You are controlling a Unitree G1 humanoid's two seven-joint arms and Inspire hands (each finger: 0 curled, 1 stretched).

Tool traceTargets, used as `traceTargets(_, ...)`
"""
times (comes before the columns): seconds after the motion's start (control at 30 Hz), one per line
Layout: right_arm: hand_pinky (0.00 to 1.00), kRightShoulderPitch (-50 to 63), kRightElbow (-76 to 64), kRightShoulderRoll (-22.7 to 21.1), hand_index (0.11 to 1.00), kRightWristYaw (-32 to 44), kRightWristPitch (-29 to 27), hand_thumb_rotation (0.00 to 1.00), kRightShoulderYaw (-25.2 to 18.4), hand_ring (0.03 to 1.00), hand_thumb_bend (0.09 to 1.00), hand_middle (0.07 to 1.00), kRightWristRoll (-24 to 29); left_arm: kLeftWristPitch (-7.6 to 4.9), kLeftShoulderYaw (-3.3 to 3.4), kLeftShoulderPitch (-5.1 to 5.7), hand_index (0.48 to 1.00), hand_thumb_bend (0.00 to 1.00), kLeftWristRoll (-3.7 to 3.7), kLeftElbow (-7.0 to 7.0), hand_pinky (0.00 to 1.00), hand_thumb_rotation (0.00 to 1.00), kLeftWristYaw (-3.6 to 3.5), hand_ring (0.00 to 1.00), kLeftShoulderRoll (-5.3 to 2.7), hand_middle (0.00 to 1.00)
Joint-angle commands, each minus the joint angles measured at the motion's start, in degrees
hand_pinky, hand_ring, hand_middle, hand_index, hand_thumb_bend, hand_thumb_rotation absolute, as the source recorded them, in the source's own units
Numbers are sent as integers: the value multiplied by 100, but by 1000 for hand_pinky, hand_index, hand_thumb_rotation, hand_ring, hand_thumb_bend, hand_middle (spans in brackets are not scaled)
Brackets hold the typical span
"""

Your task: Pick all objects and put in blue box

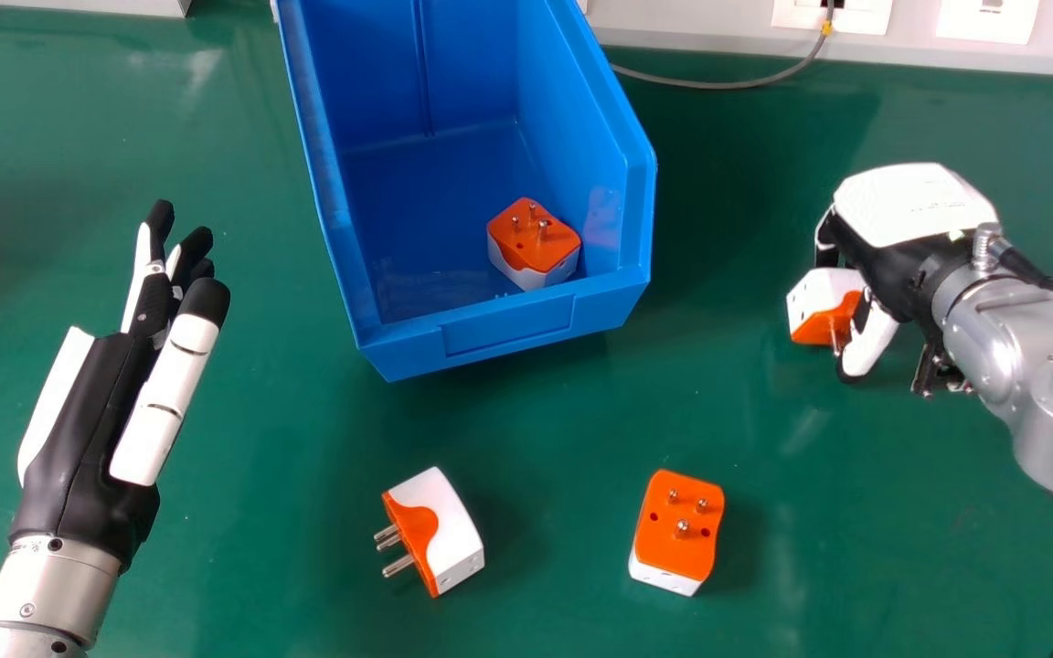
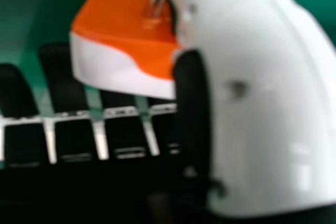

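Right fingers [image 1: 827,256] half-closed round orange-white adapter [image 1: 817,297].

- A lab or workshop is showing.
- A green worktop [image 1: 289,548] is spreading wide.
- A grey cable [image 1: 728,86] is trailing from a white outlet plate [image 1: 796,17].
- A blue storage box [image 1: 508,327] is standing there.

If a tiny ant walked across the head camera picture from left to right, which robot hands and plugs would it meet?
Left hand, plug on its side, plug inside the box, plug with prongs up, right hand with another plug.
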Motion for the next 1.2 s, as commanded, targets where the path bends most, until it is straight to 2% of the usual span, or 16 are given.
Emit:
traceTargets(0.0, 230, 20, -342, -103, 502, 46, 184, 0, -241, 434, 504, 498, 139, -155, 27, 8, 1000, 622, 24, -79, 1000, 949, 30, 1000, 20, 1000)
traceTargets(0.1, 216, 169, -723, -152, 495, 152, 355, 0, -407, 431, 506, 497, 264, -192, 17, -26, 1000, 622, 21, -22, 1000, 948, 26, 1000, 8, 1000)
traceTargets(0.27, 287, 426, -1189, -241, 481, 189, 521, 0, -549, 451, 500, 510, 299, -264, 10, -49, 1000, 625, 1, 36, 1000, 947, 4, 1000, -3, 1000)
traceTargets(0.47, 325, 738, -1820, -486, 460, 303, 504, 0, -646, 468, 495, 527, 241, -311, 10, -59, 1000, 616, -16, 67, 1000, 948, -5, 1000, -2, 1000)
traceTargets(0.63, 333, 1060, -2405, -722, 456, 305, 391, 0, -757, 470, 494, 529, 192, -253, 0, -78, 1000, 613, -7, 83, 1000, 948, 17, 1000, -8, 1000)
traceTargets(0.83, 349, 1613, -3575, -938, 462, 475, 404, 0, -1040, 466, 494, 528, 237, -136, -61, -102, 1000, 618, 46, 42, 1000, 949, 73, 1000, -42, 1000)
traceTargets(1.0, 349, 2153, -4588, -1021, 462, 633, 415, 0, -1312, 466, 494, 528, 215, -63, -105, -119, 1000, 618, 37, -12, 1000, 949, 93, 1000, -59, 1000)
traceTargets(1.17, 343, 2675, -5496, -991, 473, 877, 410, 0, -1572, 459, 493, 531, 282, -79, -122, -182, 1000, 612, 3, 69, 1000, 952, 70, 1000, -58, 1000)
